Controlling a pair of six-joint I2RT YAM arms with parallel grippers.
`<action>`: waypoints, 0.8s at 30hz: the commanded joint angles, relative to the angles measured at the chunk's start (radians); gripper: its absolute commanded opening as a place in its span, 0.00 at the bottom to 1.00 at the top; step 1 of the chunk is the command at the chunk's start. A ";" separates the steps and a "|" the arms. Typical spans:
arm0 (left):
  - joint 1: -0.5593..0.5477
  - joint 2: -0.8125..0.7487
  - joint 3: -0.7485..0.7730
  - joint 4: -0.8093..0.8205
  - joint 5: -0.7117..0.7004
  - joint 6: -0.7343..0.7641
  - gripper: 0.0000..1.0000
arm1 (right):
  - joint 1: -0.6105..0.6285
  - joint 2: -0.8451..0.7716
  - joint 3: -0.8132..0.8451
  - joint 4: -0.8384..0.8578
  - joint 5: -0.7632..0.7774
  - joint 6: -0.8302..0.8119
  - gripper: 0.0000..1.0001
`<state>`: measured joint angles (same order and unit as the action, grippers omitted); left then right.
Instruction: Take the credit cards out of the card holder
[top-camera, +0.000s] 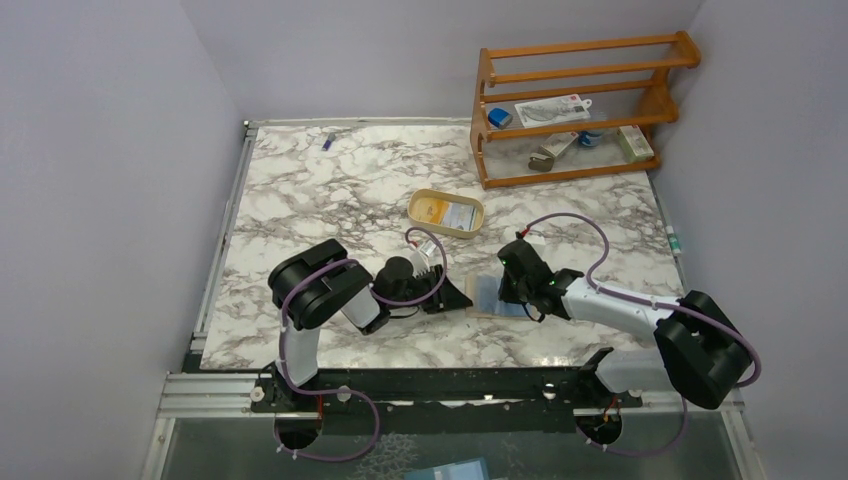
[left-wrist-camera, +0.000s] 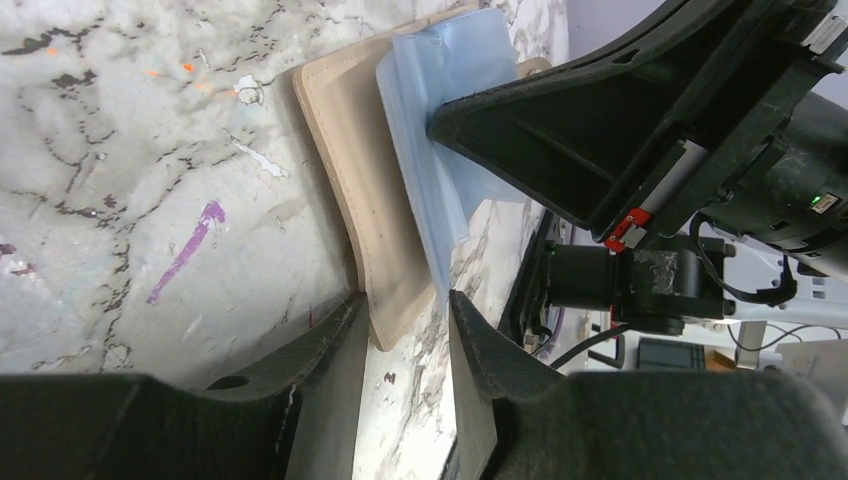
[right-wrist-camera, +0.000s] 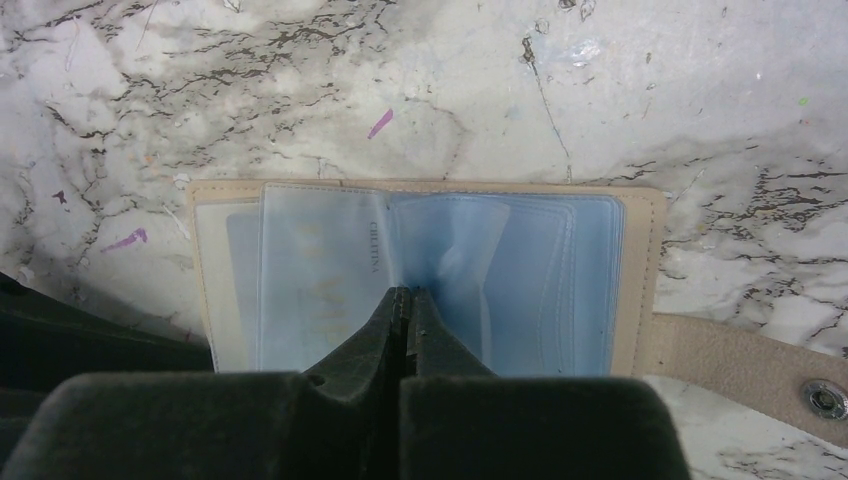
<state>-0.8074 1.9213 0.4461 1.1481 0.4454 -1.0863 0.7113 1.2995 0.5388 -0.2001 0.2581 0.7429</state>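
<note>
Left arm (top-camera: 320, 290): folded at the table's near-left edge, elbow doubled back, forearm low and reaching right toward the centre.
Left gripper (left-wrist-camera: 402, 300): released, its fingers (left-wrist-camera: 330, 350) standing apart either side of a beige corner of the card holder (right-wrist-camera: 520, 270), which sits in the gap unclamped.
Right arm (top-camera: 620, 305): stretched low from the near-right, wrist tipped down over the card holder.
Right gripper (right-wrist-camera: 405, 292): clenched tight, its tips pressed onto the pale-blue sleeves at the fold; whether a sleeve is pinched between them cannot be told.
Card holder: lying open and flat on the marble table (top-camera: 330, 190) between the two grippers, blue inside up, its snap tab (right-wrist-camera: 740, 365) stretched out to one side.
Credit cards (top-camera: 458, 215): one yellow-orange and one bluish-white lie in the oval tan tray (top-camera: 420, 197), just beyond the card holder; whether any sits in the sleeves cannot be told.
Wooden rack (top-camera: 585, 48): standing at the table's far-right corner.
</note>
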 joint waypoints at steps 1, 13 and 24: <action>-0.006 0.027 -0.002 0.101 -0.033 -0.021 0.36 | 0.013 0.028 -0.046 0.000 -0.144 0.017 0.01; 0.003 -0.110 -0.054 -0.206 -0.196 0.121 0.37 | 0.013 0.022 -0.046 -0.003 -0.138 0.010 0.01; -0.101 0.034 0.087 -0.206 -0.249 0.048 0.36 | 0.013 0.020 -0.028 -0.017 -0.134 0.003 0.01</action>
<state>-0.8703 1.8965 0.5156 1.0222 0.2550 -1.0317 0.7139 1.2961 0.5293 -0.1696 0.2096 0.7414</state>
